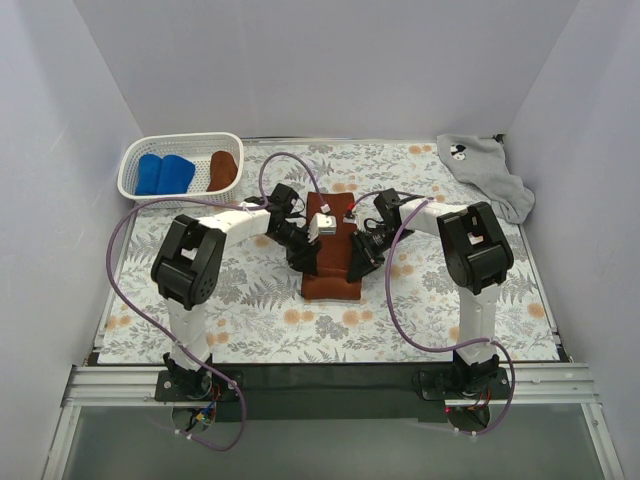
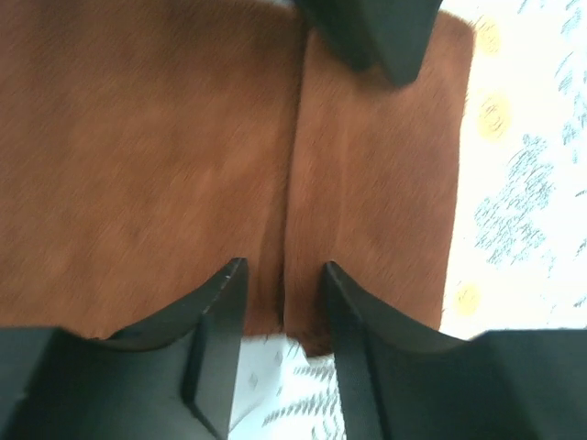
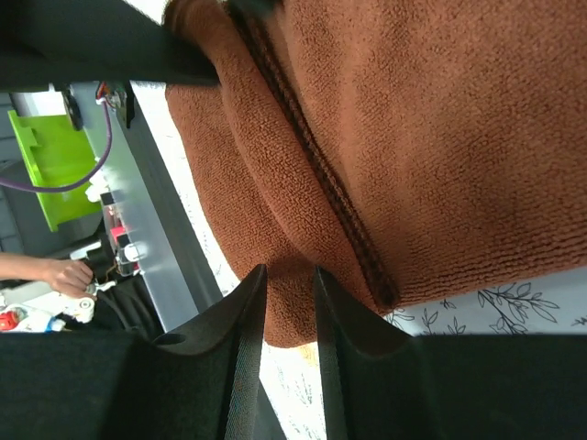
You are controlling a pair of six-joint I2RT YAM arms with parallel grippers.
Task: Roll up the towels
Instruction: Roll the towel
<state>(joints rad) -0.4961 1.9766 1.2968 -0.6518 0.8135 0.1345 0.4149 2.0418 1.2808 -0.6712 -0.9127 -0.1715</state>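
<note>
Rust-brown towel [image 1: 330, 287] lies folded at the middle of the floral-patterned bench [image 1: 250, 320], with both arms bent inward over it from either side. The left end effector [image 2: 280, 270] hangs low above the cloth with its fingers parted to a moderate gap; a fold line in the towel runs up between them and nothing is pinched. The right end effector [image 3: 286, 272] sits at a rounded folded edge of the towel with its fingers only narrowly apart. Whether they nip the cloth cannot be told, as the tips meet the fabric right at that edge. A dark pointed shape [image 2: 376, 32] at the top of the left wrist view lies over the towel, cut off by the frame. From above, the wrists and their cameras cover only parts of the towel's sides, leaving its far end, middle and near end in sight. The left wrist view is blurred. At the far left corner a white perforated basket [image 1: 140, 152] holds blue towels [image 1: 165, 173] and a brown roll [image 1: 224, 168]. A grey towel [image 1: 485, 172] with a small black-and-white mark lies crumpled at the far right corner, well apart from the arms. Purple cables [image 1: 115, 262] loop off each arm. Beyond the bench edge the right wrist view catches a green block [image 3: 50, 170] and a person's hand [image 3: 66, 275]
</note>
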